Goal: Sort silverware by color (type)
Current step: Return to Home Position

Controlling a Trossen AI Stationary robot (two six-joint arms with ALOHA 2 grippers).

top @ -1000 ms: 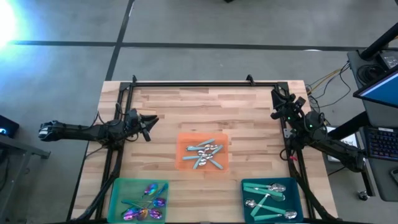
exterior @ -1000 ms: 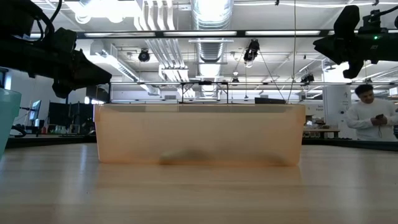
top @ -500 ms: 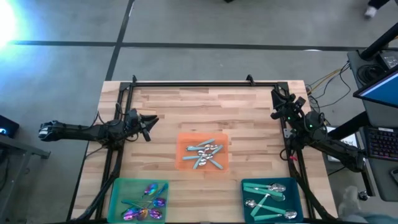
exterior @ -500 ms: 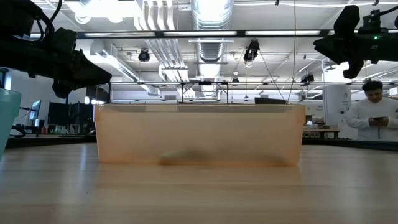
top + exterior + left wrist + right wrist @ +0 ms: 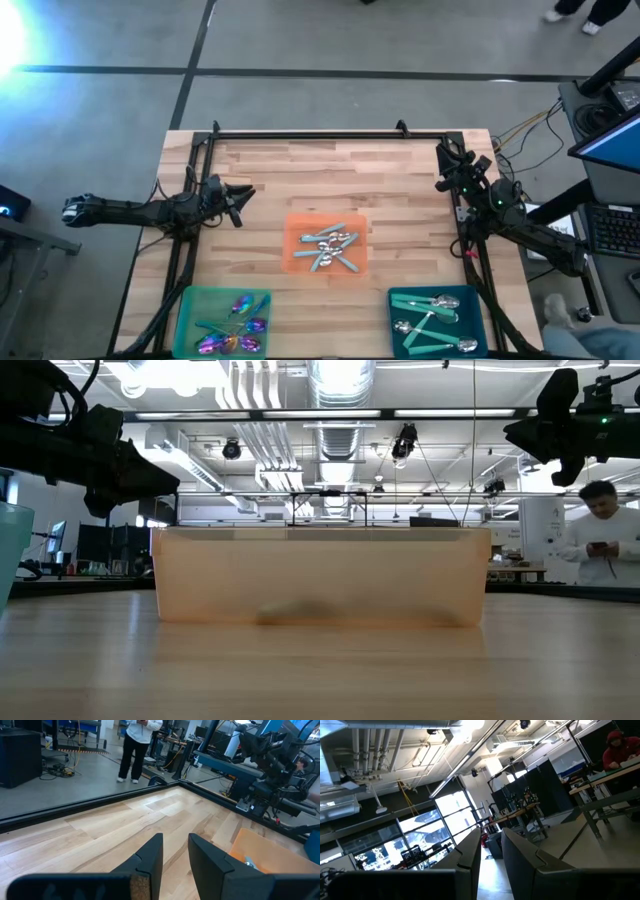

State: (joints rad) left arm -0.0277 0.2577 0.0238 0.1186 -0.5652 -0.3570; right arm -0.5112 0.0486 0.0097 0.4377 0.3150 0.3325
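Your spoons lie in three trays on the table [image 5: 330, 175]. The light-blue spoons [image 5: 327, 243] are heaped in the orange tray [image 5: 298, 262] at the middle. The purple spoons [image 5: 240, 325] are in the green tray [image 5: 195, 305] at the near left corner. The green-handled spoons [image 5: 430, 318] are in the teal tray [image 5: 470, 305] at the near right corner. No spoon lies on the bare wood.

Your left gripper [image 5: 240, 196] hangs over the table's left side, above and to the left of the orange tray and well apart from it. Its fingers [image 5: 152, 851] stand a narrow gap apart and hold nothing. Your right gripper [image 5: 445, 162] is up at the table's right edge, far from every tray. Its fingers [image 5: 470, 851] also stand slightly parted and empty.

In the low view the orange tray fills the middle, and a person [image 5: 600, 540] stands in the room behind it at the right.
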